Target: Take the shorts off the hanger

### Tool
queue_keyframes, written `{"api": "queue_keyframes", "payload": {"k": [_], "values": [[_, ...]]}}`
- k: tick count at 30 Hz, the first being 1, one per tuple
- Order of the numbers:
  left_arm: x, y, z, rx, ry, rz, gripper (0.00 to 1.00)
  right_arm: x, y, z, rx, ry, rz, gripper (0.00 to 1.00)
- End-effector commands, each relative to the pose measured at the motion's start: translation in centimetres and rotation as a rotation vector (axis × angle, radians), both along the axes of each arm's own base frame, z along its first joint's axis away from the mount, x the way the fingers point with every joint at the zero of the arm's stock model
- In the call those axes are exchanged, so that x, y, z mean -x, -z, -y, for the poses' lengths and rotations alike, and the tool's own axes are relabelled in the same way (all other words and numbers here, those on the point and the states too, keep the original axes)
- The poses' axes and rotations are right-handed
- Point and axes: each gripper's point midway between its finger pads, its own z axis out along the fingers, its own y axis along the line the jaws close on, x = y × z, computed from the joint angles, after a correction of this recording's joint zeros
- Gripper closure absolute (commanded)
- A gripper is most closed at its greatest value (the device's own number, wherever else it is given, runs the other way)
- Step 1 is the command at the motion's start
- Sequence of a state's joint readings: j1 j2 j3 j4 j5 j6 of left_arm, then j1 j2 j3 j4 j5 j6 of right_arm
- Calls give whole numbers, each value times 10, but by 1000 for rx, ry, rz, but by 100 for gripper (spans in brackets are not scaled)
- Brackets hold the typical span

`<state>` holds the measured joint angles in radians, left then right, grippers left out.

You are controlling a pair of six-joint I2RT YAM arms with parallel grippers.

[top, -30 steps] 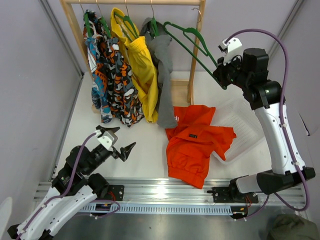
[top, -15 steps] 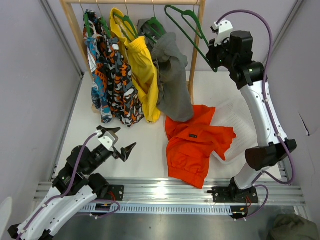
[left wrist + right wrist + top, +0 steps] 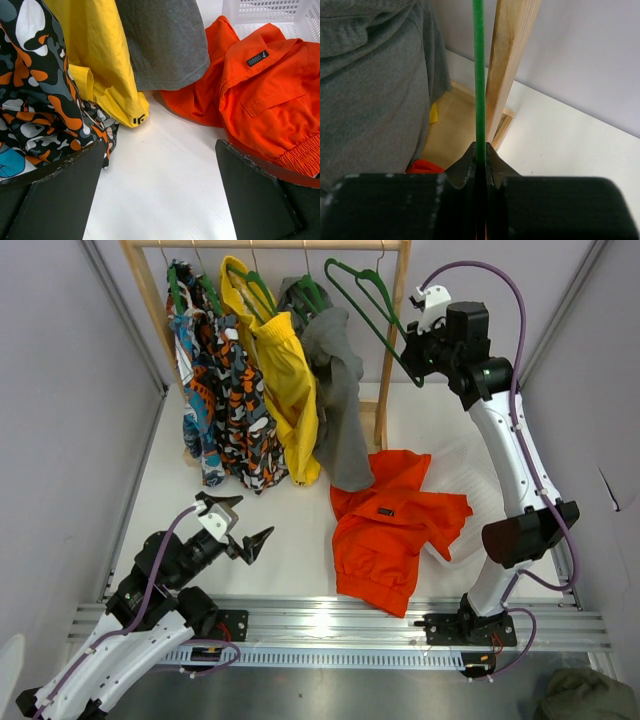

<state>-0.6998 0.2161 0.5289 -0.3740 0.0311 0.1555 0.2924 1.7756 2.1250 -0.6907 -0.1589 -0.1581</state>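
The shorts (image 3: 390, 540) lie on the tabletop (image 3: 290, 530), right edge over the basket (image 3: 280, 15). Behind them stands the clothes rack (image 3: 392, 340), the hanger (image 3: 479, 75) at its right end.

shorts (image 3: 270, 95): matt orange-red woven cloth, creased; small dark stitched label
hanger (image 3: 479, 75): thin, smooth green, slight gloss
rack (image 3: 512, 60): pale bare wood, matt, visible grain
grey garment (image 3: 160, 40): soft matt knit cloth
yellow shorts (image 3: 95, 55): smooth thin cloth
basket (image 3: 270, 10): white plastic lattice
table (image 3: 165, 180): smooth white, faint sheen
left gripper (image 3: 160, 144) fingers (image 3: 65, 195): matt black, faintly grainy
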Motion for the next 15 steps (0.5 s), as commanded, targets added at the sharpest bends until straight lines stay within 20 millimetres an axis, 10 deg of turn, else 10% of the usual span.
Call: {"api": "queue_keyframes", "payload": {"k": [1,10,15], "values": [[-1,-5,5,20,16,15,1,7,-16,-1,-18,-26,31,89],[-1,-4,7,18,25,12,1,52,-36,16,32,-82,102,14],[0,-5,7,20,30,13,1,91,-33,31,111,-135,122,1]]}}
